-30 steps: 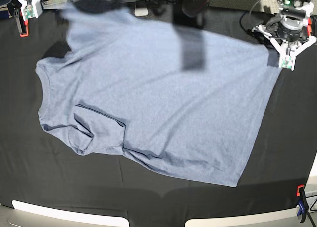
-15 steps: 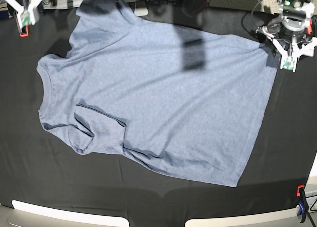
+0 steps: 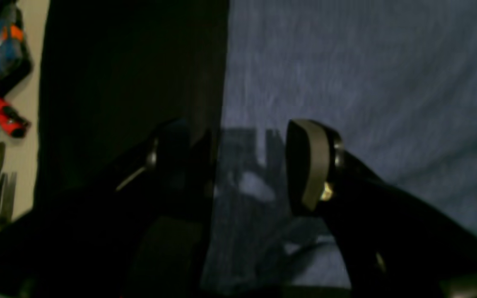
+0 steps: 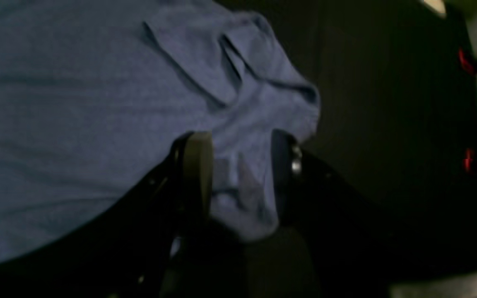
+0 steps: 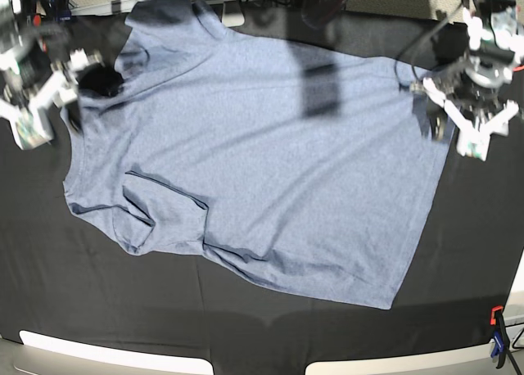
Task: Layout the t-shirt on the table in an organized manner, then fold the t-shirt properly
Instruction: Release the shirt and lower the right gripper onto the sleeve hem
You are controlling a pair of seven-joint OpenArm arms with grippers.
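Base view shows me the t-shirt (image 5: pixel 262 162) spread plain side up over the middle of the table (image 5: pixel 82 293), neck hole toward my right arm's side, hem toward my left arm's side. One sleeve lies folded in over the body near the front edge, with wrinkles around it. My left gripper (image 5: pixel 473 137) hovers at the hem corner; in its wrist view the jaws stand wide apart and empty, straddling the straight edge where blue cloth (image 3: pixel 346 74) meets black table cover (image 3: pixel 131 82). My right gripper (image 5: pixel 33 113) sits beside the collar; from its wrist camera I see the fingers (image 4: pixel 197 165) partly spread above a rumpled sleeve (image 4: pixel 255 82), with cloth showing between them, but I cannot tell if they touch it. An orange and blue clamp (image 5: pixel 496 334) grips the table's near corner
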